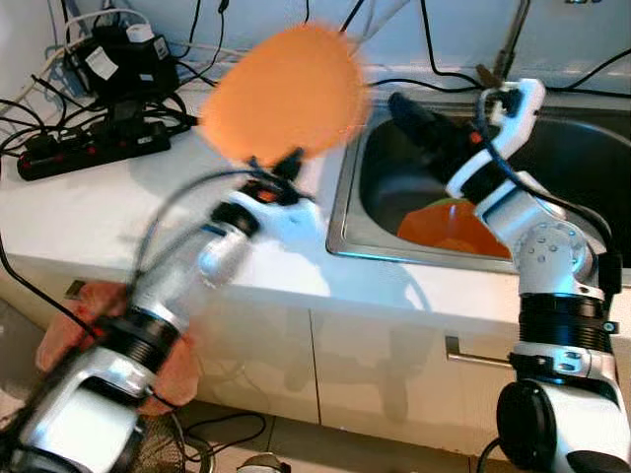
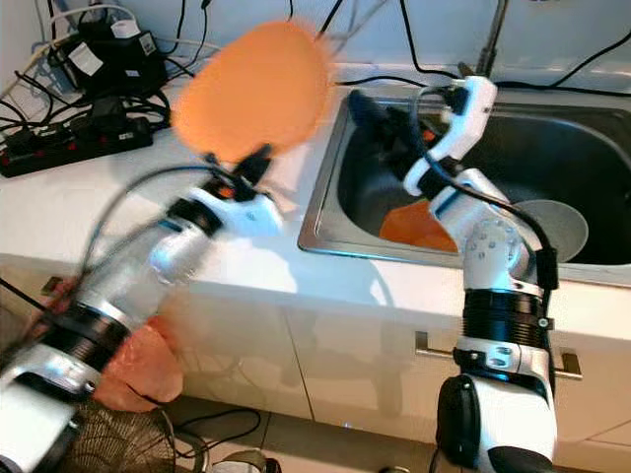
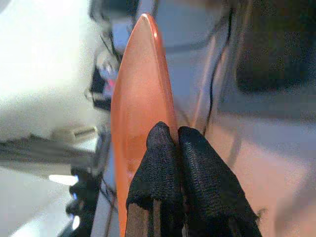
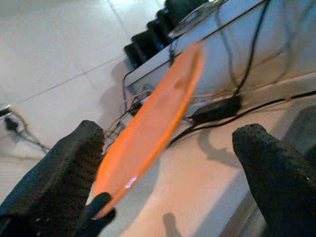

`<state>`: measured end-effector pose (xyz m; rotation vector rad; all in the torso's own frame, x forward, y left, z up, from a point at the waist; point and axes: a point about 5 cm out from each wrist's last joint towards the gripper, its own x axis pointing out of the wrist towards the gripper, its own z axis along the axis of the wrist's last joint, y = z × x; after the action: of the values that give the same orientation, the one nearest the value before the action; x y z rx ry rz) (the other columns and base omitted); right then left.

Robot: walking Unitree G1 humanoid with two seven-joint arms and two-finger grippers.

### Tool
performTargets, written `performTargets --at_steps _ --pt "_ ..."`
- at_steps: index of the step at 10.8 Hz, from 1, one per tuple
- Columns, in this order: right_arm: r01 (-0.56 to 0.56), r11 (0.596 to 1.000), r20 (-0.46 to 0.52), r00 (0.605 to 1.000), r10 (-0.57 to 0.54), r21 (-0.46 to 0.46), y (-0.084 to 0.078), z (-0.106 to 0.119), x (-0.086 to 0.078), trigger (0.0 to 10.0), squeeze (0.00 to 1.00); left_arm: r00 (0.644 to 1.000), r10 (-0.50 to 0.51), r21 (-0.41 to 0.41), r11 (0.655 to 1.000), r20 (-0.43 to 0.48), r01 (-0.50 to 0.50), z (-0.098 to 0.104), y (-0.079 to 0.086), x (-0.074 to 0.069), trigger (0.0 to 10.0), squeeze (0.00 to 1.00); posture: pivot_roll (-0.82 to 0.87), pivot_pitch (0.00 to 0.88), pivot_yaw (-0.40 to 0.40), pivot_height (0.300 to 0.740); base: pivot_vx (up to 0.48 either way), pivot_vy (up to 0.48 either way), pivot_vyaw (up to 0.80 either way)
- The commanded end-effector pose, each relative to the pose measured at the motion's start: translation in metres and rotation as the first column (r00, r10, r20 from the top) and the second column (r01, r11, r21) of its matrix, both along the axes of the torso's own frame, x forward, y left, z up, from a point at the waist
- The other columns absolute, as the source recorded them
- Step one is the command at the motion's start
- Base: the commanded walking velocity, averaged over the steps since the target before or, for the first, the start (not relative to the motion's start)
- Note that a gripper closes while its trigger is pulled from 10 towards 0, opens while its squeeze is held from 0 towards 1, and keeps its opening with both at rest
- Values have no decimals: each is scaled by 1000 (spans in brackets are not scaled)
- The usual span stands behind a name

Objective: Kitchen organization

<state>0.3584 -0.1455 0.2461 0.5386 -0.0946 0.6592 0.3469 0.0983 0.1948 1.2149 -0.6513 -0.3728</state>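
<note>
Both arms are silver-white metal built from rounded segments, each broken by black ribbed collars at the forearm. The right arm [image 1: 552,296] carries a round silver joint cap ringed with small screws, and below it a glossy black disc at about 6 o'clock. A thin black cable loops along its upper links, with a small orange-red mark near the wrist. The left arm [image 1: 148,325] is blurred; a black cable arcs beside it and orange accents sit at its wrist. Each tool ends in long black fingers [image 3: 163,187] with a coarse, woven-looking texture.
</note>
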Motion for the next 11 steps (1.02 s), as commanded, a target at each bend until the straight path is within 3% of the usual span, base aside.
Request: performTargets --at_steps 1,3,5,8,11 --pt "-45 999 6 999 45 3 7 1 -4 10000 0 996 -28 -27 999 88 31 15 -5 -3 0 0 181 10 79 740 0 0 0" --pt "-83 997 -8 997 83 -1 16 1 -4 10000 0 988 -92 -25 995 121 96 14 -20 -12 0 0 181 9 79 740 0 0 0" --pt "-109 994 -14 994 109 -32 20 0 -3 10000 0 979 -146 11 989 141 146 8 -24 -20 0 0 181 11 77 740 0 0 0" --pt "-97 995 -42 995 96 -32 18 8 4 10000 0 963 -189 51 982 190 182 0 -15 -31 0 0 184 17 59 740 0 0 0" --pt "-131 991 -139 982 126 -30 21 7 6 10000 0 948 -210 76 977 240 198 3 -3 -35 0 0 189 24 48 740 0 0 0"
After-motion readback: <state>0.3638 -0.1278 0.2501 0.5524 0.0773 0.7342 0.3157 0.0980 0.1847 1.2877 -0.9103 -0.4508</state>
